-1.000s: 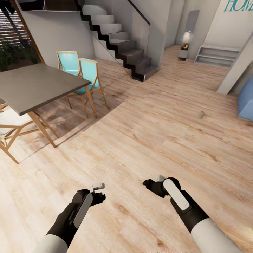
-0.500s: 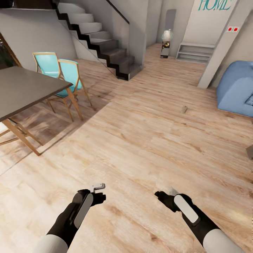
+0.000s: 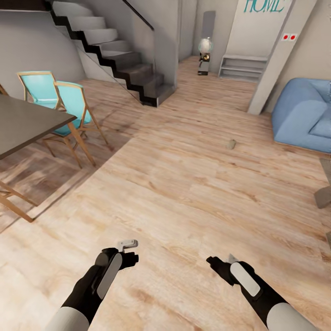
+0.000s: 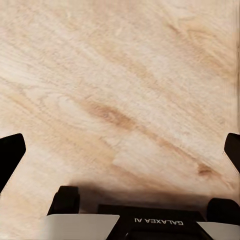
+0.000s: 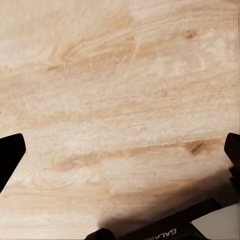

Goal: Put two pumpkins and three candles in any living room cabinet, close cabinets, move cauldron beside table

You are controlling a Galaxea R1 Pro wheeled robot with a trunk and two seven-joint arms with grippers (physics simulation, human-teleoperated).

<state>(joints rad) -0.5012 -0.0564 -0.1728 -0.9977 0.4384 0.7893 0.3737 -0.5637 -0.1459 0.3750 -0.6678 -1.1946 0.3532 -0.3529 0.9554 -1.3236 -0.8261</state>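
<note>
A small pale beige stub, which looks like one of the candles [image 3: 231, 144], lies on the wooden floor ahead and to the right, far beyond both arms. My left gripper [image 3: 130, 252] hangs low over bare floorboards with its fingers wide apart and nothing between them [image 4: 120, 150]. My right gripper [image 3: 219, 264] is also held low over the floor, open and empty [image 5: 120, 150].
A grey table [image 3: 27, 124] with two teal chairs [image 3: 69, 99] stands at the left. Dark stairs [image 3: 115, 50] rise behind it. A blue sofa [image 3: 303, 115] sits at the right, with a grey furniture corner [image 3: 324, 193] at the right edge. A low white shelf [image 3: 241, 69] stands far back.
The whole view has swung to the right, so table and stairs slid left and the sofa came in. My right arm has dropped lower in the picture. The left arm holds its pose.
</note>
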